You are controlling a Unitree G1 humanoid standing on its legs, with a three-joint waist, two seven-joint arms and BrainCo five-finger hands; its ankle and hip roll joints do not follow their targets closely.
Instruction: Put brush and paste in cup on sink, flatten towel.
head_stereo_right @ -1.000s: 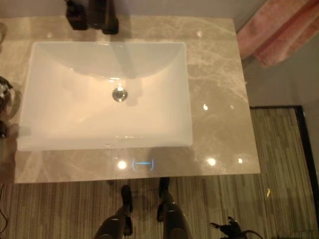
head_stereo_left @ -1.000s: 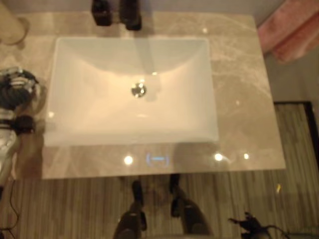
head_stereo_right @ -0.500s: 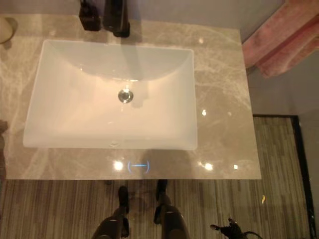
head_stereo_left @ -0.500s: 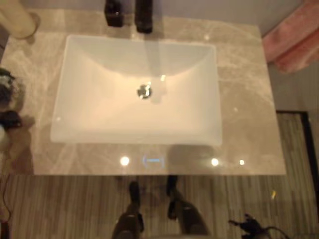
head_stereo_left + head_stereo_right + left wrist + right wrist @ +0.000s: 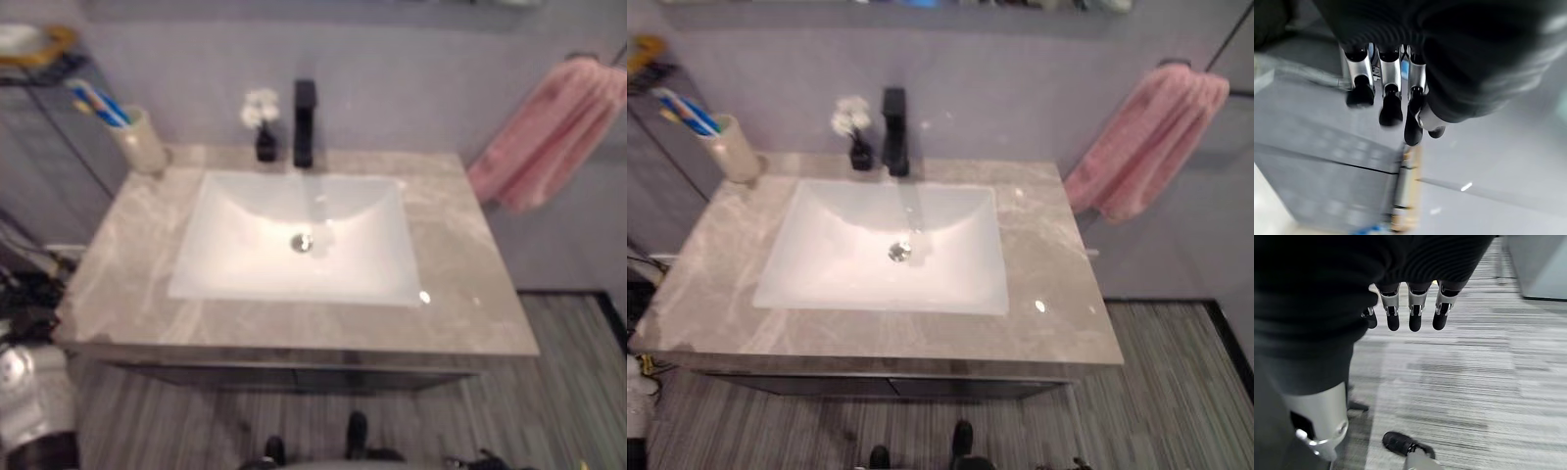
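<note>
The cup (image 5: 140, 140) stood at the counter's far left corner with the blue-handled toothbrush (image 5: 101, 104) and paste already leaning out of it. The pink towel (image 5: 1141, 142) hung bunched from a wall rail off the counter's right end, its long axis running down the wall, so the right arm looked the nearer one. The left hand (image 5: 1391, 93) was rising and the right hand (image 5: 1410, 308) hung low, fingers loosely straight, empty. Between them lay the grey marble counter (image 5: 470, 284) and white sink (image 5: 245, 284), over striped flooring.

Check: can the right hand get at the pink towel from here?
Probably not yet: the right hand hangs open over the floor, while the towel hangs on the wall past the counter. Nothing blocks it.
</note>
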